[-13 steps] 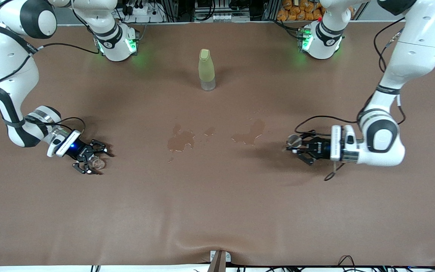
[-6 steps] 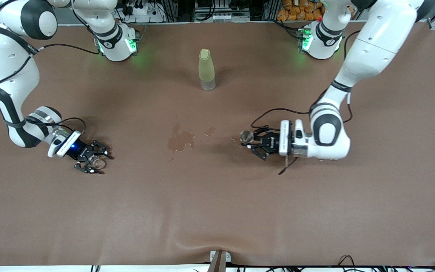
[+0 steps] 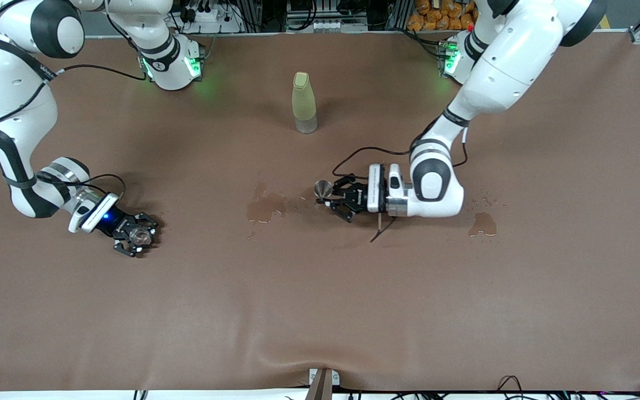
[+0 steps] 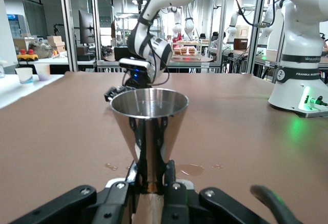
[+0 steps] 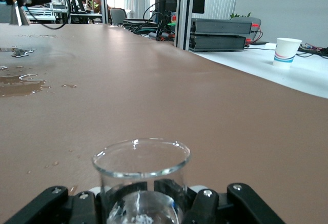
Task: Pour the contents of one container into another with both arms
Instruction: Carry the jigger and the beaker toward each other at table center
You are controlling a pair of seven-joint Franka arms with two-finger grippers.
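Note:
A steel cone-shaped cup (image 3: 321, 189) is held upright by its narrow foot in my left gripper (image 3: 332, 196), which is shut on it over the middle of the table. In the left wrist view the steel cup (image 4: 148, 116) rises from the left gripper (image 4: 150, 177), and the right arm shows past it. A small clear glass (image 3: 143, 236) sits at the right arm's end of the table, with my right gripper (image 3: 135, 238) shut around it. In the right wrist view the clear glass (image 5: 141, 168) stands upright between the right gripper's (image 5: 141, 196) fingers.
A tall yellow-green bottle (image 3: 304, 103) stands near the robots' bases at mid-table. Wet patches lie on the brown table cover: one (image 3: 265, 208) beside the steel cup and one (image 3: 482, 224) toward the left arm's end. A paper cup (image 5: 286, 51) stands off the table.
The left arm has carried the steel cup from its own end toward the middle of the table. The right gripper's fingers have closed in on the clear glass.

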